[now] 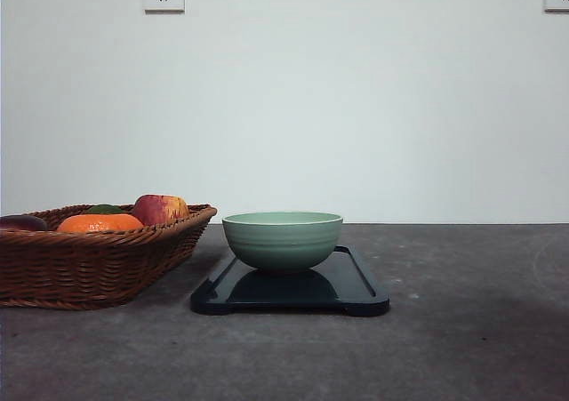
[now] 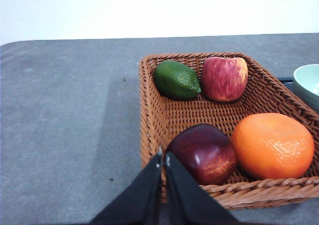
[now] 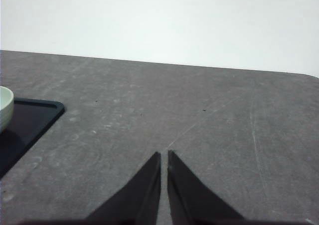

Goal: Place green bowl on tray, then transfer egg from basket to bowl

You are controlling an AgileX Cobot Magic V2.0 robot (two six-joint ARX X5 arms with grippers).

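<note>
Front view: the green bowl (image 1: 283, 239) sat upright on the tray (image 1: 360, 287), toward its far half, so the first part of the task looked done. The basket (image 1: 89, 263) stood just beside the tray on the robot's left, near it but seemingly not touching. An orange (image 1: 100, 223) and an apple (image 1: 160, 209) rose above its rim. No egg-shaped white or tan thing was visible from here.

Left wrist view: the left pincer (image 2: 163, 160) had its fingers drawn together to a thin slit, gripping nothing, poised at the near rim of the basket (image 2: 149, 115). Inside lay a lime (image 2: 177, 79), an apple (image 2: 225, 78), an orange (image 2: 272, 145) and a dark purple-red glossy oval piece (image 2: 202, 153). The last was the only egg-like shape, so I judged it the likely target, though I could not be sure. Risks: picking the wrong item; the pincer had to widen first or it would shove the piece; the piece sat close against the orange and near the basket wall, leaving little room for a finger; its smooth curved skin could slip out of a shallow grip.

Right wrist view: the right pincer (image 3: 164, 157) was likewise nearly closed and bare, over open desk (image 3: 199, 115), with the tray corner (image 3: 30, 120) and bowl edge (image 3: 5, 108) off to one side. A careless drop into the bowl could knock or slide it on the glossy tray.
</note>
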